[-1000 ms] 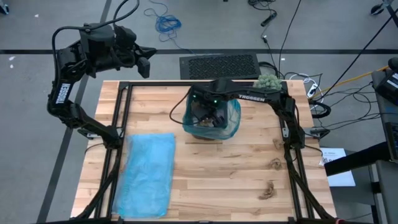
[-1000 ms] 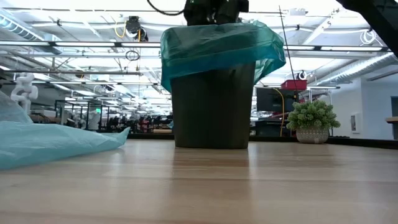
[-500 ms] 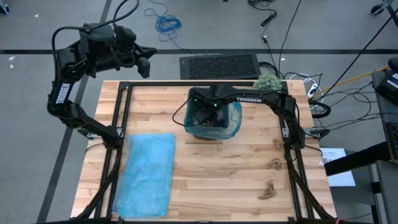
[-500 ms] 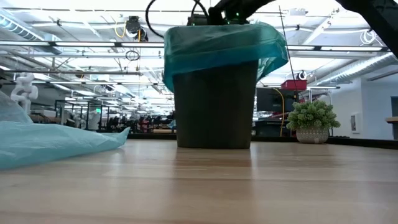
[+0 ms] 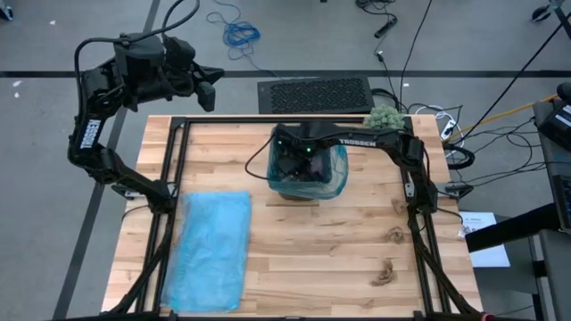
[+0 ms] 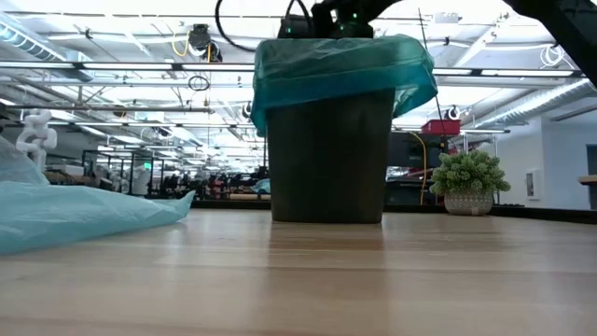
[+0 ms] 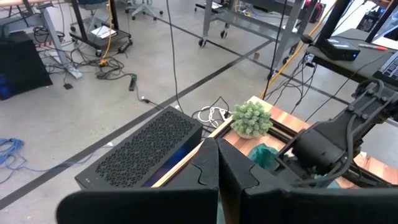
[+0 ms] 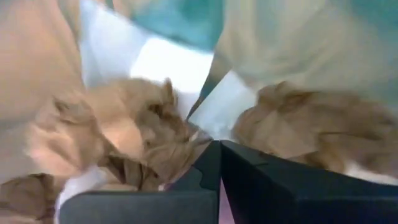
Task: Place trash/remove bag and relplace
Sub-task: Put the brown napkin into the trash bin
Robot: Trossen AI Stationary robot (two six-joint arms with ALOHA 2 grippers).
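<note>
A dark bin (image 5: 332,183) lined with a teal bag (image 6: 336,70) stands on its base on the table's far middle. My right gripper (image 8: 219,147) reaches down inside it, fingers shut, among brown paper wads (image 8: 149,137) and white scraps (image 8: 155,59). The bin wall hides the gripper in the low view. Three more brown wads (image 5: 395,234) (image 5: 385,272) lie on the table near the right edge. My left gripper (image 7: 217,155) is shut and waits in the air beyond the table's far left corner (image 5: 211,89). My right gripper comes from above, pointing down into the bin. Its shut fingertips (image 8: 208,155) sit against the brown wads (image 8: 180,149) piled in the bag. Nothing shows pinched between the fingers.
A spare blue bag (image 5: 212,250) lies flat on the table's near left, seen low as a crumpled sheet (image 6: 75,215). A small green potted plant sits at the far right corner. A black frame (image 5: 178,160) runs along the table's sides.
My right gripper has moved down into the bin among the wads. The bin has slid a little toward the table's right, staying upright.
</note>
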